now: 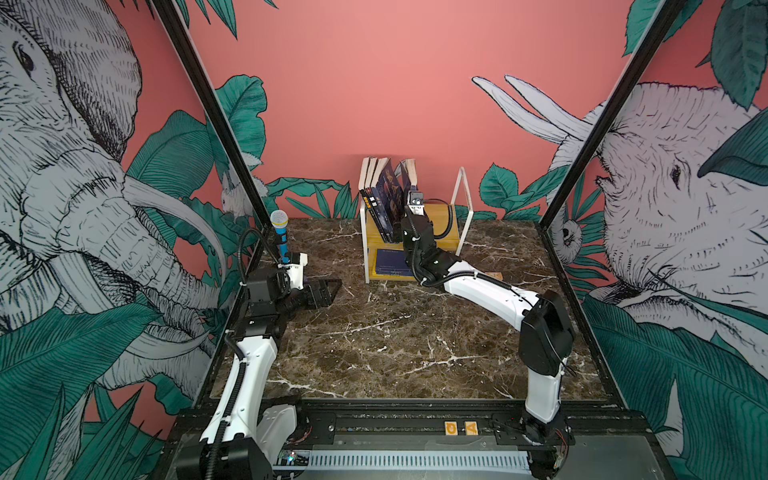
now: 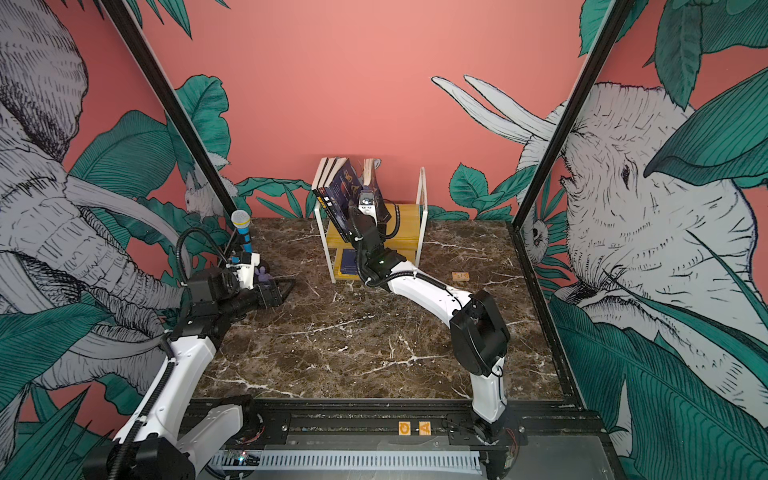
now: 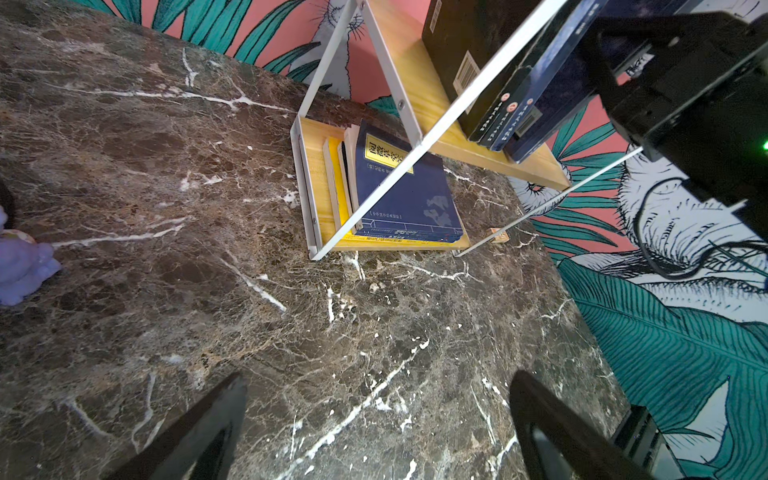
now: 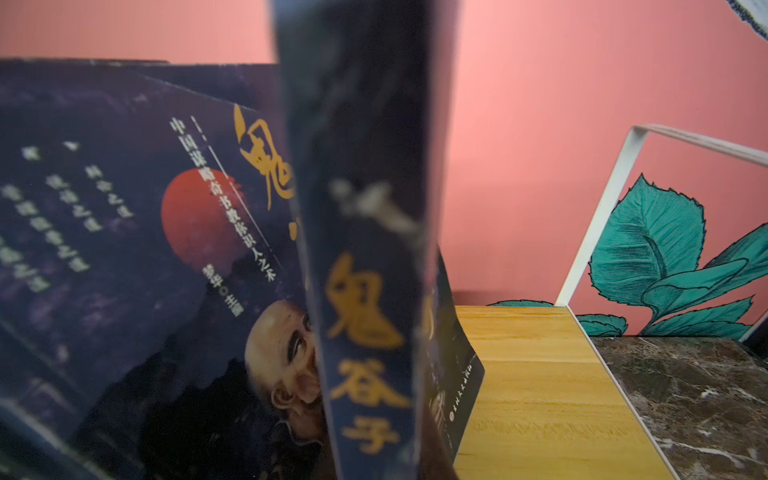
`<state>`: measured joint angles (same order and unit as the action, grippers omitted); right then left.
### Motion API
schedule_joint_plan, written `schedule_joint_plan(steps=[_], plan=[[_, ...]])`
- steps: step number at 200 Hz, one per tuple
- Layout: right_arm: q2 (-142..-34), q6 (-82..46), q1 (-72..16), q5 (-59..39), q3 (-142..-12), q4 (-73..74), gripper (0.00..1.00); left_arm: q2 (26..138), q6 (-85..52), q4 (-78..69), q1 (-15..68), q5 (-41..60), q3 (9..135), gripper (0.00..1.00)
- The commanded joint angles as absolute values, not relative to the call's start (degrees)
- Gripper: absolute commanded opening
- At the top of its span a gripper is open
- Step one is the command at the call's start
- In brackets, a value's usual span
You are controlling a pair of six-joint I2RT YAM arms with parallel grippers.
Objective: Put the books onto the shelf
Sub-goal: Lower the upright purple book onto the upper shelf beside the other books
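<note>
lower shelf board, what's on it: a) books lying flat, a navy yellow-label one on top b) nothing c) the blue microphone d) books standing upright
a: the left wrist view shows a navy book with a yellow label lying flat, topmost, on the lower board.

The navy book (image 4: 365, 291) nipped in the right pincer (image 1: 409, 203) has a glossy card cover with gold lettering, and its page edges look like yellowed, matt paper. Beneath that pincer the shelf (image 4: 532, 374) has yellowish wood boards with a plain visible grain, framed in smooth white-painted metal. The books (image 1: 382, 195) just beside that pincer have the same shiny covers. The left pincer (image 3: 378, 376), spread wide, looks like smooth black plastic. Under it the counter (image 3: 166, 166) is dark brown marble with white veins, polished to a soft sheen.
</note>
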<state>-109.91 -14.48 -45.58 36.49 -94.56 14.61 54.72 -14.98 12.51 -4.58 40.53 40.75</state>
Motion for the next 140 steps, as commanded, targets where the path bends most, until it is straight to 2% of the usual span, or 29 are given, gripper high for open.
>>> schedule_joint_plan(steps=[1, 126, 140], plan=[[-110.0, -16.8, -45.7, 32.3, -93.7, 18.5, 0.0, 53.8, -13.9, 11.9, -4.3, 41.6, 39.8, 0.99], [-108.4, -11.3, -46.2, 29.1, -88.6, 25.1, 0.0, 54.0, -13.2, 13.2, -4.4, 41.3, 40.5, 0.99], [-108.7, -10.0, -46.2, 27.5, -89.1, 25.2, 0.13, 54.0, -13.2, 12.8, -4.3, 41.2, 40.4, 0.99]])
